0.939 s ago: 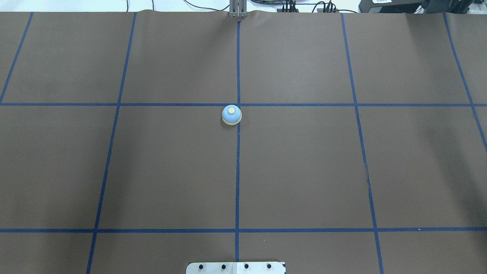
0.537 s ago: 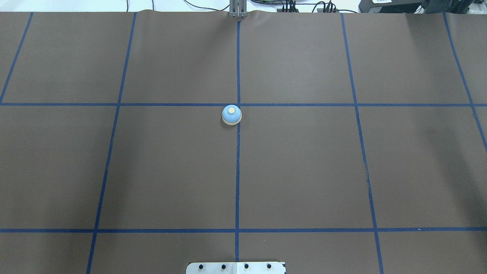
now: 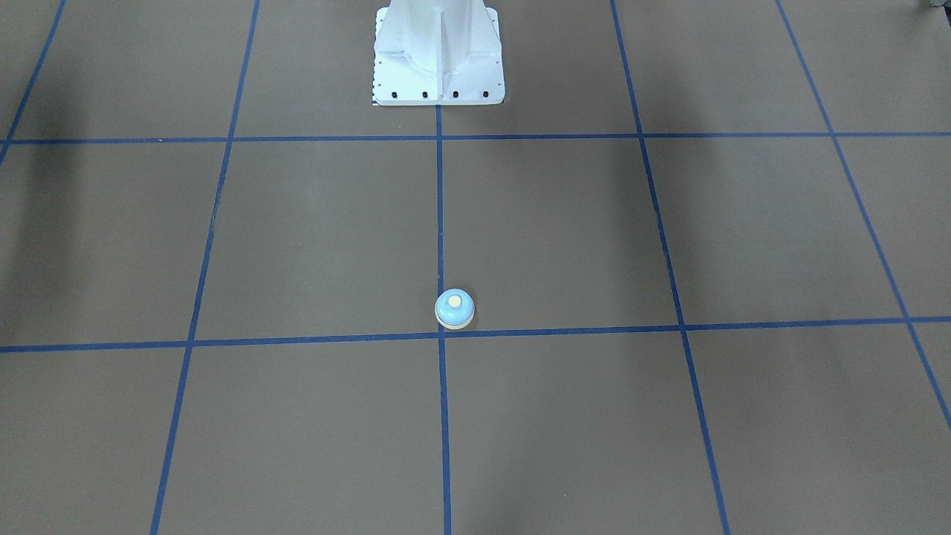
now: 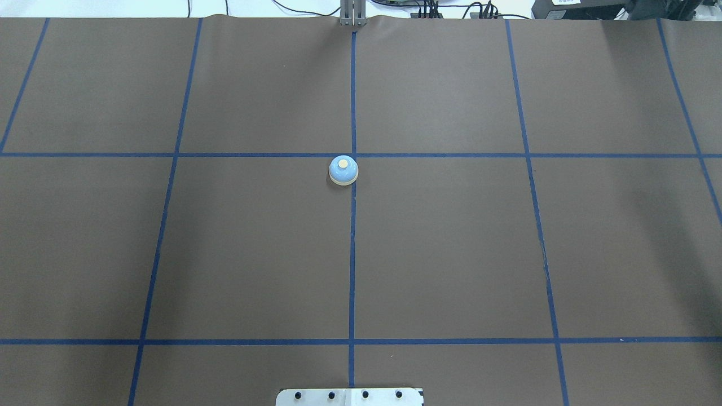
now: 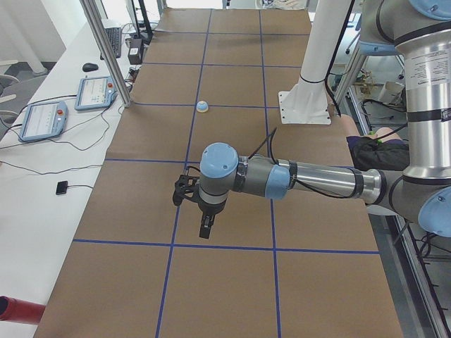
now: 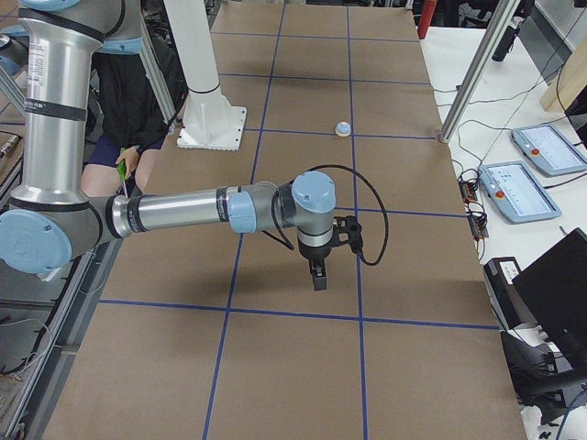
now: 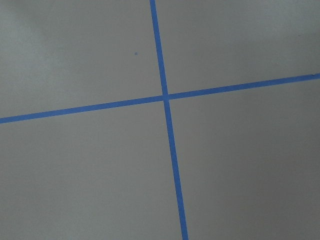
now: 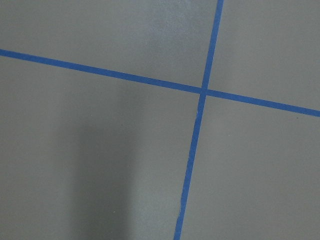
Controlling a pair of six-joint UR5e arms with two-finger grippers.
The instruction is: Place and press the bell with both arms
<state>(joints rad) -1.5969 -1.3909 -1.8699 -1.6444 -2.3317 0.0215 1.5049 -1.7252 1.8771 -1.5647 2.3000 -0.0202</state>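
Note:
The bell (image 4: pixel 343 170) stands upright on the brown table cover near the crossing of two blue tape lines; it also shows in the front-facing view (image 3: pixel 455 308), the left view (image 5: pixel 202 106) and the right view (image 6: pixel 343 128). No arm is near it. My left gripper (image 5: pixel 206 229) hangs pointing down above the table, far from the bell; I cannot tell if it is open or shut. My right gripper (image 6: pixel 317 275) hangs the same way at the other end of the table; I cannot tell its state either. Both wrist views show only tape lines.
The white pedestal base (image 3: pixel 438 59) stands at the robot's side of the table. Aluminium posts (image 5: pixel 106 49) and teach pendants (image 5: pixel 99 91) are along the far side bench. A person (image 6: pixel 128 101) sits behind the robot.

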